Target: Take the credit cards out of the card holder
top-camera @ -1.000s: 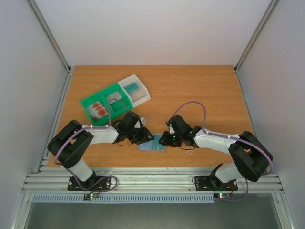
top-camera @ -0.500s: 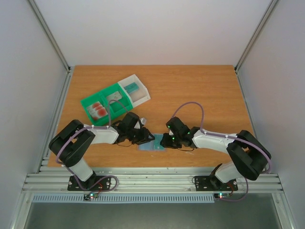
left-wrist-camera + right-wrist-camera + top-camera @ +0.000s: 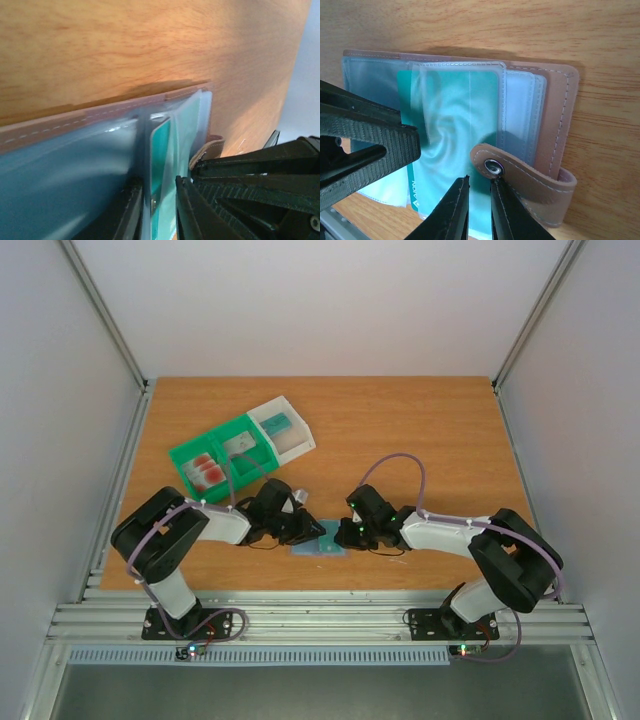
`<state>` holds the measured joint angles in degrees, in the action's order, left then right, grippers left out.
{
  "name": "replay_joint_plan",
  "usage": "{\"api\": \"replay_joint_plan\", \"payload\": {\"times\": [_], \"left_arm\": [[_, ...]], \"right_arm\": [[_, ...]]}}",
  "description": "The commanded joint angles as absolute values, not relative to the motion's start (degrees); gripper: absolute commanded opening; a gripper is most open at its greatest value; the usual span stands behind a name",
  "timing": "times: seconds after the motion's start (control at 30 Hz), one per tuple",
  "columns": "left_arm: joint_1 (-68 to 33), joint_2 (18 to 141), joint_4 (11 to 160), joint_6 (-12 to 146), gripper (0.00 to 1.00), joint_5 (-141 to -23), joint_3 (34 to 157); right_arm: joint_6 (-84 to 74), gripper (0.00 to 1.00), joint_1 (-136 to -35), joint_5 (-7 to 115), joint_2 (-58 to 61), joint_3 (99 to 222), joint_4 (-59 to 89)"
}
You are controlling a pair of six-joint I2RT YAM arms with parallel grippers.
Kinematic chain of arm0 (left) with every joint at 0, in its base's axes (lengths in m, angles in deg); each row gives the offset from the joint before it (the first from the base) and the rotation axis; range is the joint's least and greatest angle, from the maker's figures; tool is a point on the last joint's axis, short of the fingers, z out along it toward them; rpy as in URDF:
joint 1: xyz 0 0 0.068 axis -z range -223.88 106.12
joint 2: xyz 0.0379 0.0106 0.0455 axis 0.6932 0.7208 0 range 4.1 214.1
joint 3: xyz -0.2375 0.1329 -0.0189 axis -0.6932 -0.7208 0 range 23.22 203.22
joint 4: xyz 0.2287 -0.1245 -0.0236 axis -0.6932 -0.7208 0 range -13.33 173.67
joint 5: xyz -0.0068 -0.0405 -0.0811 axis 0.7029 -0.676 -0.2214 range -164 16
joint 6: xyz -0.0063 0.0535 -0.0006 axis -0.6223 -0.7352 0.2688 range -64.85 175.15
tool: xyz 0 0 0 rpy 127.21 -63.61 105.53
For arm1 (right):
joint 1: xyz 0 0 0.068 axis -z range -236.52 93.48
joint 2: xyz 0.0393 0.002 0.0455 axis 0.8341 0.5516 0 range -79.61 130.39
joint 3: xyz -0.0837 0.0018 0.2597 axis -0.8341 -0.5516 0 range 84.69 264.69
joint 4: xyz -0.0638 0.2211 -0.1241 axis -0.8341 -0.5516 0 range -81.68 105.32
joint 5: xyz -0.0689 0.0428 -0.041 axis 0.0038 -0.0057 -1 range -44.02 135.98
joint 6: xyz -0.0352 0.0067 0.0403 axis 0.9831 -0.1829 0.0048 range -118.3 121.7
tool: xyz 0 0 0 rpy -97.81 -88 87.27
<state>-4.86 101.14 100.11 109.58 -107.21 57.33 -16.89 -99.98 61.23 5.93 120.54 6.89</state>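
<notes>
Wooden table (image 3: pixel 400 430), near edge: card holder (image 3: pixel 555 115) lying open, largely hidden overhead. Left gripper (image 3: pixel 159 215) is closing on the teal credit card (image 3: pixel 455 110); right gripper (image 3: pixel 479 205) near-closed, and we cannot tell what it catches.

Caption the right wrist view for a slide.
Right gripper at the teal credit card in the card holder, beside its snap strap.

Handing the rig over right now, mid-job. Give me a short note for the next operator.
Left gripper: still closing on the teal card, which sits partly out of its sleeve in the card holder.
Right gripper: nearly shut, empty, tips on the holder beside the snap strap.
Done: red-blotched cards lie in the green-and-white tray.
Left: pull the teal card free, tray it, check other sleeves.
</notes>
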Motion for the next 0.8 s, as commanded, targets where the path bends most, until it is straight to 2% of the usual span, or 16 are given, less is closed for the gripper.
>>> {"api": "replay_joint_plan", "payload": {"times": [0.0, 0.1, 0.17, 0.27, 0.4, 0.77], "left_arm": [[-4.51, 102.81, 106.71, 111.72, 0.16, -108.08, 55.38], [-4.51, 102.43, 106.63, 111.93, 0.05, -107.83, 55.36], [-4.59, 101.92, 106.38, 111.93, 0.03, -107.44, 55.26], [-4.51, 100.91, 105.54, 111.71, 0.05, -106.98, 55.15], [-4.51, 99.93, 104.29, 111.40, 0.12, -106.68, 55.35], [-4.54, 97.76, 103.90, 111.93, 0.14, -106.56, 55.11]], "right_arm": [[-17.54, 0.14, -100.23, 60.63, 6.97, 119.84, 7.13], [-17.31, 0.14, -100.27, 60.13, 7.41, 119.92, 7.15], [-17.20, 0.14, -100.29, 59.83, 8.03, 119.93, 7.06], [-17.28, 0.13, -100.29, 59.80, 8.37, 119.77, 7.22], [-16.94, 0.13, -100.22, 59.02, 8.36, 119.86, 6.72], [-16.67, 0.13, -100.28, 58.39, 8.91, 120.19, 5.72]]}}
